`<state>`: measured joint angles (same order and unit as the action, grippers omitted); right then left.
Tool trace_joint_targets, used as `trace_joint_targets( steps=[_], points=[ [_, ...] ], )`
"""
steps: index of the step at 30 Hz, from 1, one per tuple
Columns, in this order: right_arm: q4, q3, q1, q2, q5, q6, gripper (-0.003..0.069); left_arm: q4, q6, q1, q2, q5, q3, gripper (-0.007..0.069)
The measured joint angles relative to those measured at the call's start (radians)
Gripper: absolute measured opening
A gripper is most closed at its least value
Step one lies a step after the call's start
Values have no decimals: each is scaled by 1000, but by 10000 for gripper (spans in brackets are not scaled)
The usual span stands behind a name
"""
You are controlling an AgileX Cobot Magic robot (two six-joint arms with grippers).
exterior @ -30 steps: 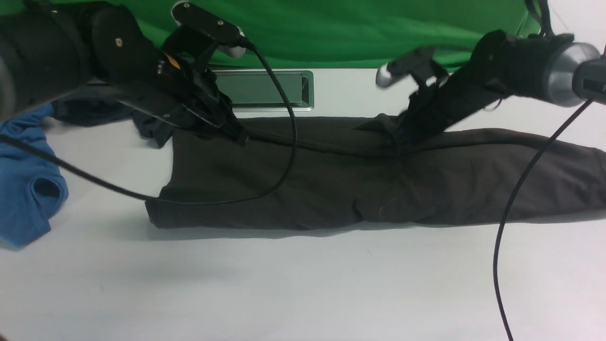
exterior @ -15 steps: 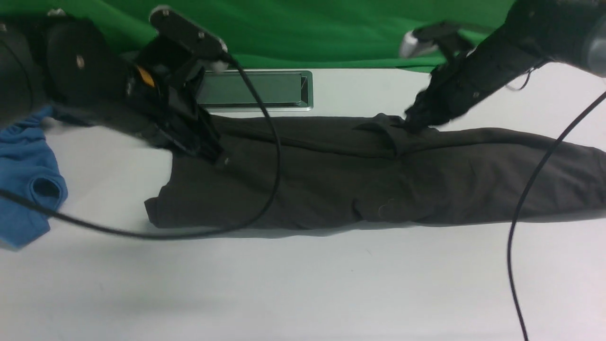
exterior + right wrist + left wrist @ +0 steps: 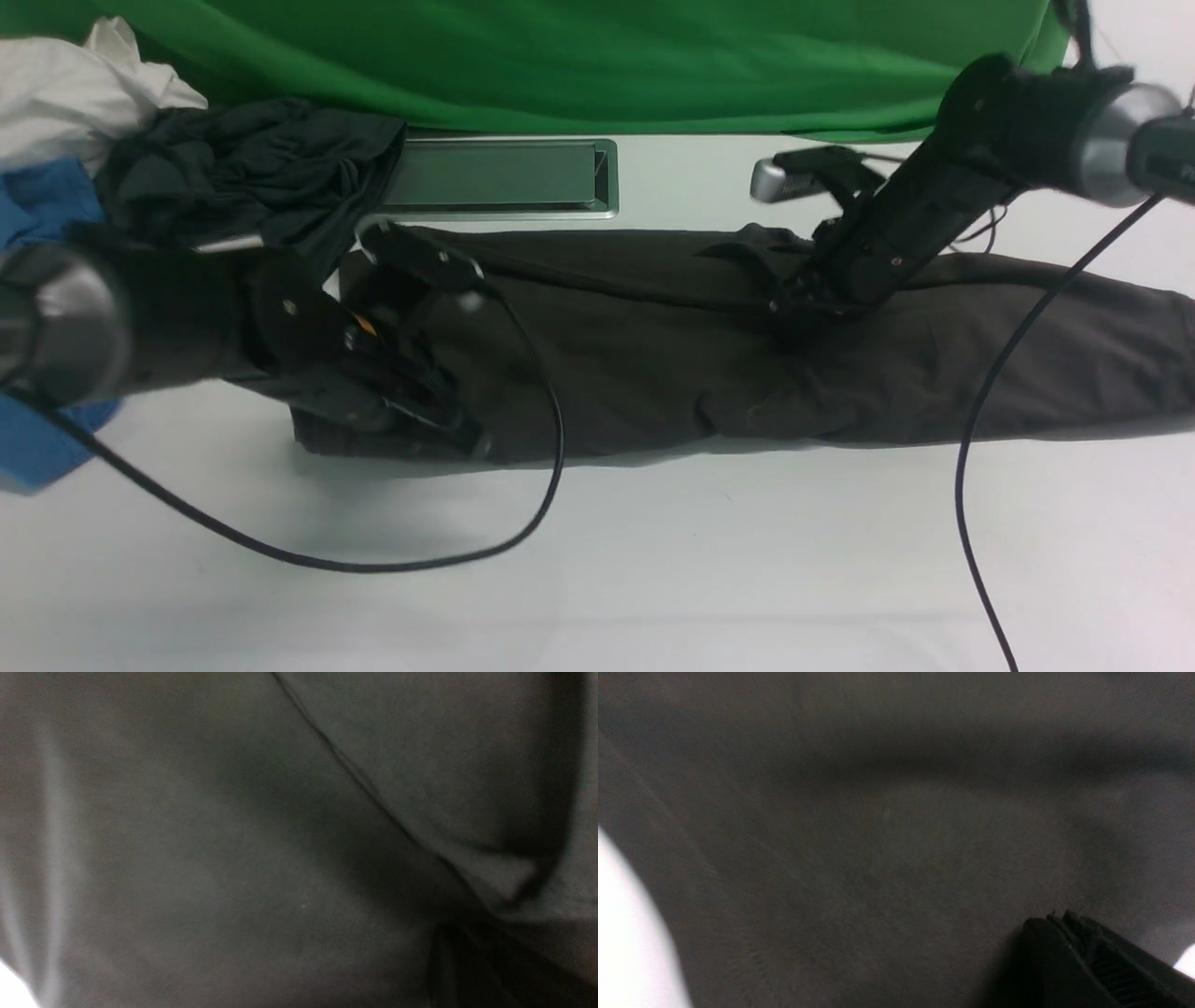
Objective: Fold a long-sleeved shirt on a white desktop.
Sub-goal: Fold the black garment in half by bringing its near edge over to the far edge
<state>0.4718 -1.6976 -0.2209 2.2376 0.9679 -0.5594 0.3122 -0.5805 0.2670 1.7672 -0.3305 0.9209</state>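
1 long-sleeved shirt (image 3: 653, 364): lay as a long band beneath my left gripper (image 3: 464, 437) and right gripper (image 3: 786, 313); crosswise folds seemingly undone. Jaws' state: both were shut.

backdrop: wrinkled green cloth (image 3: 607, 65) behind far edge of white table (image 3: 700, 579) | silver-framed hatch (image 3: 495, 175) near that edge | light: soft shadows

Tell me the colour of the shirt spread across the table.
Dark brownish-black; the shirt shows best in the front view.
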Motion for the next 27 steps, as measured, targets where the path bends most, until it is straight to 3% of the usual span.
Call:
trace_joint_targets(
  steps=[7,12,22,27],
  points=[
    [3,-1,0,3,-70,1,20,7,-1,0,38,26,3,18],
    [-5,-5,0,11,-234,1,24,6,1,0,39,24,7,18],
    [-88,-11,1,18,-786,1,46,-31,5,0,34,12,17,18],
    [-87,-46,10,-46,-673,16,59,-62,11,0,-41,-54,23,18]
  ],
)
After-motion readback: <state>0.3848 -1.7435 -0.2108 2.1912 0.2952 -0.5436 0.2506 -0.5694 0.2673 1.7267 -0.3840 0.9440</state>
